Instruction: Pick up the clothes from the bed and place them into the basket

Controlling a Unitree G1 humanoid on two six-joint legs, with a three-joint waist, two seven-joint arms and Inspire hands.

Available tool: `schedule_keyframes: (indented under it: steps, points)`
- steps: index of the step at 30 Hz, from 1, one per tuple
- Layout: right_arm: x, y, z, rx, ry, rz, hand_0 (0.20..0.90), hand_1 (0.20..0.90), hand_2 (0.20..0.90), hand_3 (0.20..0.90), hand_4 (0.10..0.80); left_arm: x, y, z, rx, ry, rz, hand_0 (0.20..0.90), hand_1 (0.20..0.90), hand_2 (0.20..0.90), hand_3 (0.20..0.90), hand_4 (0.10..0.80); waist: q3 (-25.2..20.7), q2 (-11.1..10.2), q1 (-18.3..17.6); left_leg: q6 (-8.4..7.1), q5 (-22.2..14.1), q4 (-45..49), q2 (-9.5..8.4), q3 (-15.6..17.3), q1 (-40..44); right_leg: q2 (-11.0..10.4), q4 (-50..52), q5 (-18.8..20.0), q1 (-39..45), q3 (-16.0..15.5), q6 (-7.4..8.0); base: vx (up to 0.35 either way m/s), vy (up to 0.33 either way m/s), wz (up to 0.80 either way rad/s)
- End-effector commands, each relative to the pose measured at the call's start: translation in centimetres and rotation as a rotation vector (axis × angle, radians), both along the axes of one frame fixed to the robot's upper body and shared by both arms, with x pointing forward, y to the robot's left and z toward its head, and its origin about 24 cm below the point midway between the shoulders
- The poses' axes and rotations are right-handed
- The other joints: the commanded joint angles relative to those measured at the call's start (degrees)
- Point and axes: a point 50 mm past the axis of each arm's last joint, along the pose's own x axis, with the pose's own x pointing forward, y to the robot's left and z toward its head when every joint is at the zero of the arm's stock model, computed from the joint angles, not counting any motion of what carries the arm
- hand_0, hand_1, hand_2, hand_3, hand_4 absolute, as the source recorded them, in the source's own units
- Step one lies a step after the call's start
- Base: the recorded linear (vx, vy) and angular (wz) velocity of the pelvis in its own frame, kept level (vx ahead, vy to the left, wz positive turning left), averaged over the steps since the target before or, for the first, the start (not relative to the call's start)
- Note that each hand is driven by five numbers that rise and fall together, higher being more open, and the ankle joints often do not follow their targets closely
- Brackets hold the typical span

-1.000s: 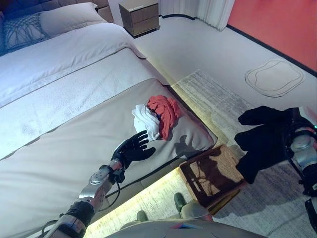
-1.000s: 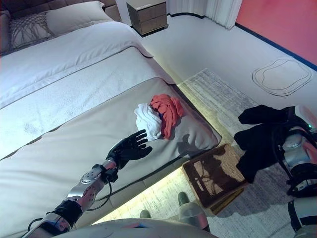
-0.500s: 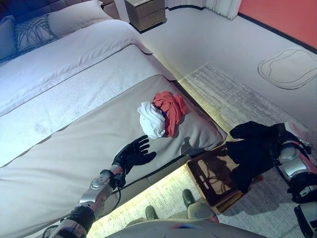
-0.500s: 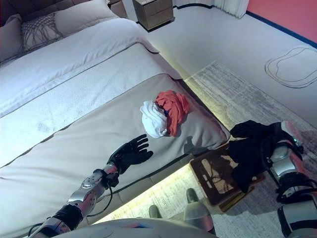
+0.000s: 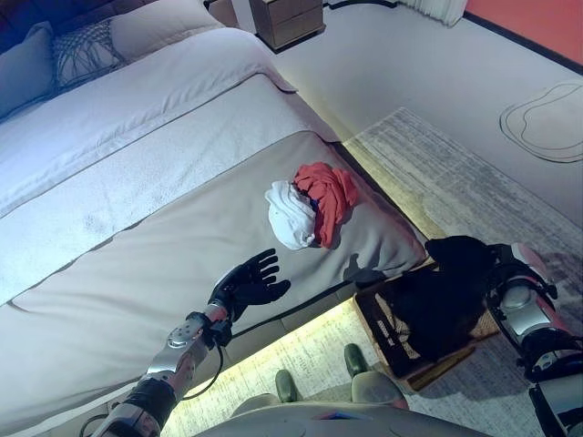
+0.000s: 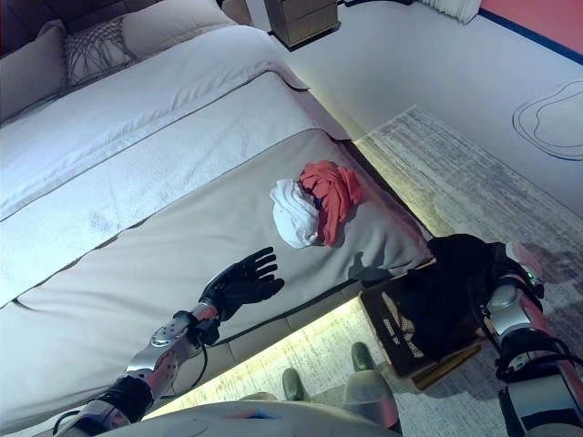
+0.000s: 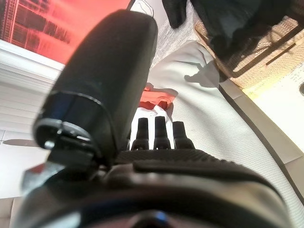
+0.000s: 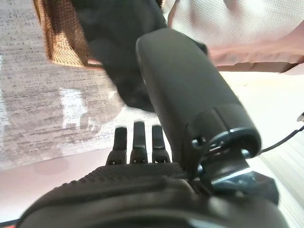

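A red garment (image 5: 328, 187) and a white garment (image 5: 290, 214) lie bunched together near the foot corner of the bed (image 5: 137, 246). My left hand (image 5: 248, 284) is open and empty, hovering over the bed a little short of them. A brown woven basket (image 5: 435, 369) stands on the floor by the bed corner. A black garment (image 5: 442, 296) hangs from my right hand (image 8: 142, 180) down into the basket. In the right wrist view the fingers (image 8: 138, 140) look straight, with the black garment (image 8: 118, 42) past the thumb and over the basket (image 8: 57, 38).
A grey rug (image 5: 455, 182) lies under the basket beside the bed. Pillows (image 5: 86, 50) sit at the bed's head and a wooden nightstand (image 5: 291, 20) stands beyond it. An oval floor mat (image 5: 547, 118) lies at the far right.
My right arm has come down and inward, lowering the black garment from above the rug into the basket. The camera has shifted. The left hand has stayed over the bed.
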Motion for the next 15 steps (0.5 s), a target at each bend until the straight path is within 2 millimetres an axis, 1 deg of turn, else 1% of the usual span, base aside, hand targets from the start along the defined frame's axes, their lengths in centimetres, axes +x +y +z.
schedule_keyframes:
  steps: [1,6,9,12,15]
  points:
    - [1.2,-0.8,2.4,-0.115,-0.089,0.019,0.9,0.9,0.9,0.9,0.8,2.2,0.8,2.6,-0.002,-0.175,0.001,0.9,0.9,0.9,0.9,0.8,-2.55,-4.24,0.49,-1.31,-4.05,0.29,3.08,-0.32,-0.39,-3.01,3.57,-3.19,-0.69,-2.86,2.78,-0.006,-0.006,0.04]
    - [0.3,-1.1,1.5,-0.11,-0.052,-0.002,0.9,0.9,0.9,0.9,0.8,2.2,1.1,2.6,0.012,-0.17,0.001,0.9,0.9,0.9,0.9,0.8,-2.87,-5.01,0.79,-1.28,-4.11,0.29,3.35,-0.42,-0.03,-2.97,3.5,-3.11,-0.27,-2.94,2.87,-0.009,-0.014,0.06]
    - [0.2,-1.0,1.3,-0.111,-0.052,-0.007,0.9,0.9,0.9,0.9,0.8,2.2,1.2,2.6,0.019,-0.168,0.0,0.9,0.9,0.9,0.9,0.8,-2.91,-5.2,0.95,-1.28,-4.07,0.29,3.41,-0.53,0.07,-2.97,3.51,-3.07,-0.11,-3.01,2.89,-0.002,-0.003,0.01]
    - [0.4,-0.8,1.5,-0.116,-0.078,0.002,0.9,0.9,0.9,0.9,0.8,2.2,1.3,2.6,0.021,-0.167,0.002,0.9,0.9,0.9,0.9,0.8,-2.93,-5.25,1.01,-1.25,-4.07,0.29,3.38,-0.71,0.21,-3.03,3.58,-3.09,0.1,-3.07,2.91,0.0,0.0,0.0]
    - [1.4,-0.3,2.5,-0.134,-0.137,0.035,0.9,0.9,0.9,0.9,0.8,2.3,1.4,2.6,0.022,-0.165,0.005,0.9,0.9,0.9,0.9,0.8,-2.98,-5.38,1.32,-1.15,-4.1,0.29,3.27,-1.34,0.52,-3.02,3.92,-3.31,0.51,-3.27,2.83,0.021,-0.003,0.02]
